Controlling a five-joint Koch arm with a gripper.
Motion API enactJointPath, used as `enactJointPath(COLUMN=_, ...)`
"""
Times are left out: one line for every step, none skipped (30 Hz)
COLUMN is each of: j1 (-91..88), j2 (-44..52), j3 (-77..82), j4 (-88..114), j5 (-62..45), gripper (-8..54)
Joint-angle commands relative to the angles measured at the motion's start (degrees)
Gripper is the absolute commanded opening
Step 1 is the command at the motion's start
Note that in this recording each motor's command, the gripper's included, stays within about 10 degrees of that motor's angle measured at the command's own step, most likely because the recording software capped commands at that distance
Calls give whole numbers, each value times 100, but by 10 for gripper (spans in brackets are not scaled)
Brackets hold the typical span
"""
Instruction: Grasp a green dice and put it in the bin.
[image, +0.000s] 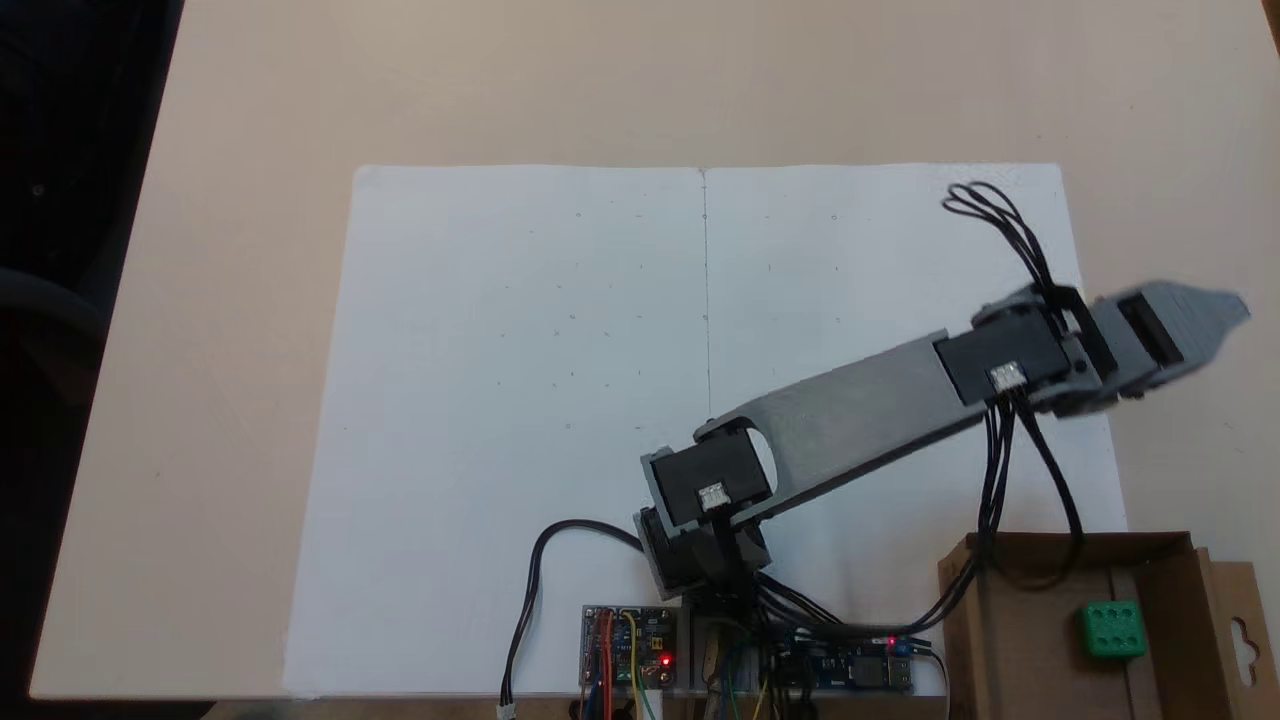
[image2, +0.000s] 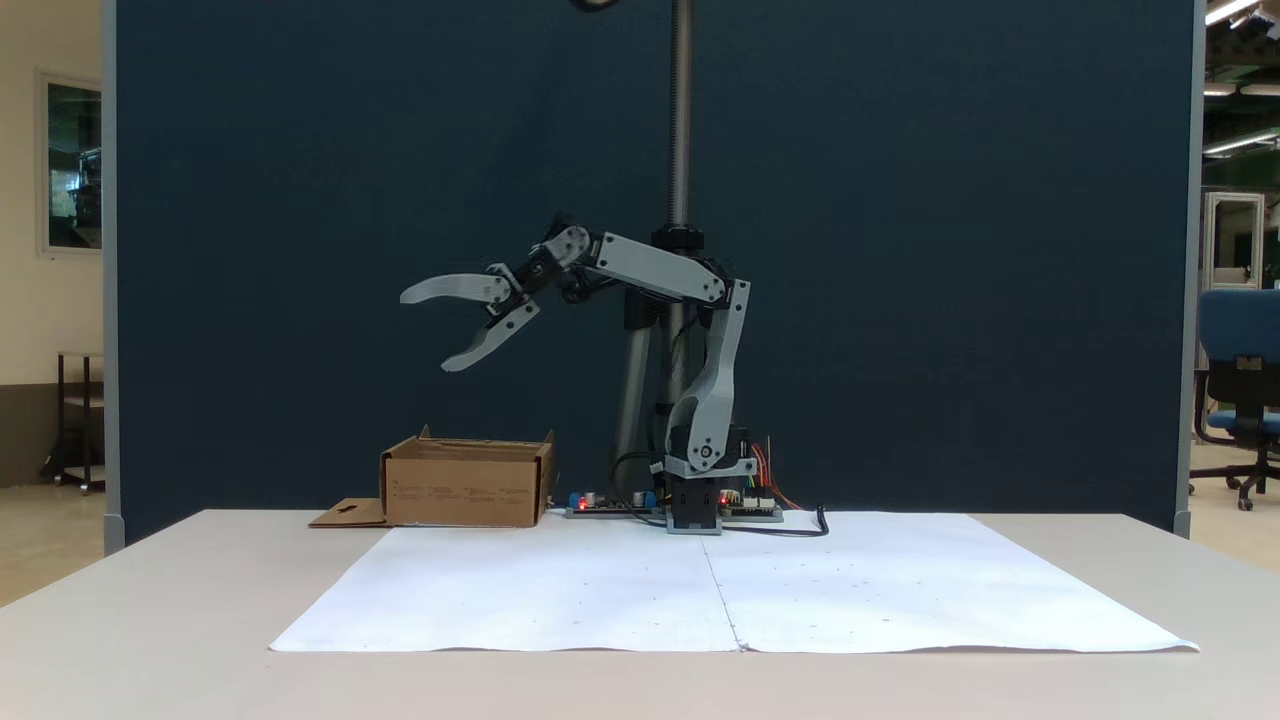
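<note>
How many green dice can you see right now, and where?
1. The green dice lies inside the bin, six-pip face up, in the top-down fixed view. The gripper hangs open above the table, holding nothing. The bin's walls hide its inside from the side view.

From where I stand, nothing here can be read. The side of the bin (image2: 468, 488) carries faint rows of small print, too small to make out. The green dice (image: 1112, 629) shows six pips on its top face.
</note>
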Motion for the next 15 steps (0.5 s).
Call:
enactJointPath(j1=-738, j2=193, j3=-281, j4=-879, j5=281, gripper=431)
enactJointPath(j1=-1107, j2=176, j3=-281, j4=-1063, j5=281, gripper=431)
enactJointPath(j1=-1459, j2=176, j3=-281, j4=-1230, j5=281, gripper=432)
enactJointPath(j1=-1793, j2=185, j3=-281, j4=-1389, j5=281, gripper=433)
enactJointPath(j1=-2101, j2=185, j3=-281, j4=-1512, j5=281, gripper=433)
enactJointPath(j1=-2364, j2=185, j3=-281, j4=-1547, j5=281, gripper=434)
enactJointPath(j1=-2654, j2=185, j3=-272, j4=-1547, j5=281, gripper=436)
enactJointPath(j1=-2892, j2=193, j3=-272, j4=-1547, j5=281, gripper=438)
enactJointPath(j1=-3138, j2=193, j3=-272, j4=-1547, j5=281, gripper=440)
enactJointPath(j1=-3393, j2=202, j3=-237, j4=-1547, j5=281, gripper=446)
enactJointPath(j1=-3683, j2=281, j3=-176, j4=-1556, j5=281, gripper=446)
enactJointPath(j1=-3964, j2=369, j3=-70, j4=-1547, j5=281, gripper=446)
enactJointPath(j1=-4263, j2=492, j3=62, j4=-1547, j5=281, gripper=446)
enactJointPath(j1=-4579, j2=554, j3=202, j4=-1556, j5=272, gripper=446)
enactJointPath(j1=-4878, j2=694, j3=378, j4=-1556, j5=272, gripper=445)
